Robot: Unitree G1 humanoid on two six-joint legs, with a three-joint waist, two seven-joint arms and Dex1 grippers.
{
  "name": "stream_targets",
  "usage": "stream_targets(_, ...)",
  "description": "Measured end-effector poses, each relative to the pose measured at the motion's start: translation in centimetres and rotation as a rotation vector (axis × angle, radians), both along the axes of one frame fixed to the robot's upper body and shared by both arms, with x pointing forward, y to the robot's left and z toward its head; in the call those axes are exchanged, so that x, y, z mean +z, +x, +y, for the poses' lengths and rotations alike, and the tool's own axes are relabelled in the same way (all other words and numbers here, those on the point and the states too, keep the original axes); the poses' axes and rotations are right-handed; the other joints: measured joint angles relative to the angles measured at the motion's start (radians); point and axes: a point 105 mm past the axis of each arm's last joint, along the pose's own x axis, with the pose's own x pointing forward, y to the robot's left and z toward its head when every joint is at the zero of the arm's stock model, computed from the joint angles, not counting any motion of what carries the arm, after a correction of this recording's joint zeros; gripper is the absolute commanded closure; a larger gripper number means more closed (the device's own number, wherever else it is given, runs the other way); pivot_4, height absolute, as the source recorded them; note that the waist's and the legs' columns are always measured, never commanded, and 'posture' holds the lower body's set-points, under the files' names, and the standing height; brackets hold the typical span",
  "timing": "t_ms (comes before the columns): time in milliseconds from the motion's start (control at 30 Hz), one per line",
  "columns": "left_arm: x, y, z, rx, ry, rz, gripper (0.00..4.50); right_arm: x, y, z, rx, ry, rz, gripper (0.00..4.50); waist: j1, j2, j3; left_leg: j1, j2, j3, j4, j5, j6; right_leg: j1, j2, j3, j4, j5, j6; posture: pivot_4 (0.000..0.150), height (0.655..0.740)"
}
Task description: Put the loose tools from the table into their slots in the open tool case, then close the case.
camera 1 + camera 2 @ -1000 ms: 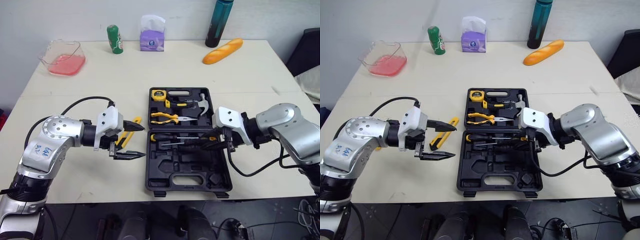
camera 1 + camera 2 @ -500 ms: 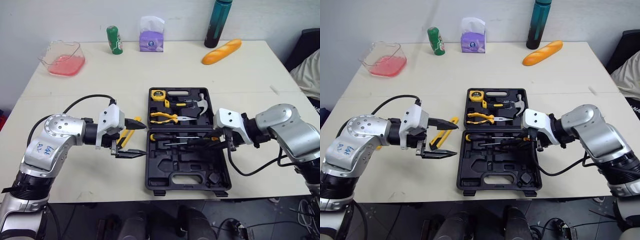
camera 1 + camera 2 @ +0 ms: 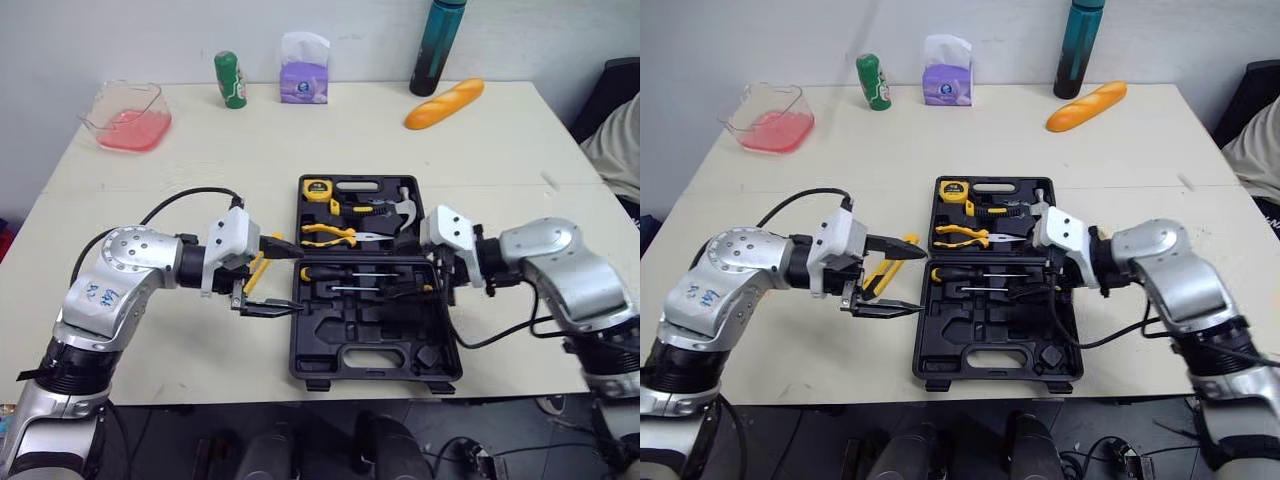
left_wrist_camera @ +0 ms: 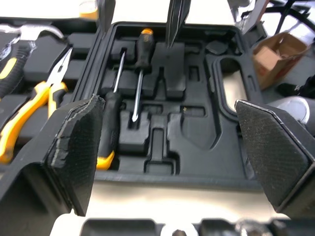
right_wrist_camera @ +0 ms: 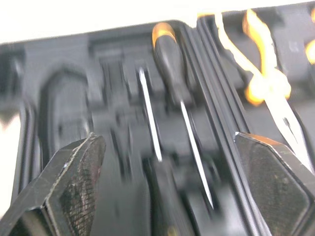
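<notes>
An open black tool case (image 3: pixel 330 330) lies at the near edge of the table (image 3: pixel 300 140), its nearer half showing several bare slots and two screwdrivers (image 3: pixel 345 273) laid side by side along the hinge. The left claw (image 3: pixel 283 277) hangs low at the case's left edge with its two black fingers spread wide, pinching nothing. A yellow utility knife (image 3: pixel 255 268), a loose tool on the table, lies just beside that edge, slanted and partly hidden behind the claw, so that from the head views it sits in the gap between the two fingers; whether either finger touches it cannot be told. Reaching in from the opposite side, the right claw (image 5: pixel 167 138) is poised over the screwdriver slots, fingers likewise spread and empty, with the two shafts directly below it. In the case's farther half sit yellow-handled pliers (image 3: pixel 330 236), a yellow tape measure (image 3: pixel 318 189) and a hammer (image 3: pixel 405 205). Along the far side of the table stand a clear container (image 3: pixel 128 117) with pink contents, a green can (image 3: pixel 229 79), a purple tissue pack (image 3: pixel 304 68) and a dark teal bottle (image 3: pixel 436 47), with a bread loaf (image 3: pixel 445 103) lying near the bottle.
</notes>
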Motion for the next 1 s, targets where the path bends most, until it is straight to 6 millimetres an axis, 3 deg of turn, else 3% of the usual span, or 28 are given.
stream_targets(133,0.2,0.0,-0.4,-0.013,-0.015,-0.004,0.00,-0.3,0.2,-0.1,-0.017,0.135,0.023,3.10,0.001,0.000,0.000,0.000,0.000,0.000,0.001,0.000,0.000,0.000,0.000,0.000,0.000,0.000,0.000,0.150,0.7394)
stream_targets(233,0.4,0.1,-0.7,-0.023,-0.017,-0.013,0.00,-0.7,0.3,-0.2,-0.025,0.172,0.048,4.47,-0.001,0.000,0.000,0.000,0.000,0.000,0.001,0.000,0.000,0.000,0.001,0.000,0.001,0.000,0.000,0.150,0.7394)
stream_targets(533,0.1,0.6,-0.8,-0.017,-0.019,-0.003,0.00,-3.4,1.2,-1.4,-0.078,0.072,0.068,4.47,-0.002,0.000,0.000,0.001,0.000,0.000,0.001,0.000,0.000,0.001,0.000,0.000,0.000,0.000,0.000,0.150,0.7394)
stream_targets(767,0.0,0.9,-1.0,-0.011,-0.015,-0.016,0.00,-5.4,2.1,-2.1,-0.051,-0.145,-0.142,4.47,0.001,-0.013,-0.016,0.013,0.001,-0.006,0.000,-0.001,-0.002,0.018,0.000,0.000,-0.004,0.000,0.000,0.150,0.7394)
stream_targets(867,-0.2,1.4,-0.8,0.012,-0.020,-0.007,0.00,-5.9,2.5,-2.0,-0.089,-0.090,-0.134,4.47,-0.001,-0.015,-0.018,0.021,0.003,-0.009,0.000,-0.004,-0.004,0.026,-0.004,0.001,-0.007,-0.001,-0.001,0.150,0.7394)
stream_targets(1000,-0.2,1.5,-0.9,0.018,-0.029,-0.009,0.00,-4.7,2.2,-2.1,-0.137,0.044,-0.079,4.47,-0.001,-0.010,-0.015,0.015,0.005,-0.009,-0.001,-0.005,-0.005,0.019,-0.003,0.000,-0.005,-0.002,-0.004,0.150,0.7394)
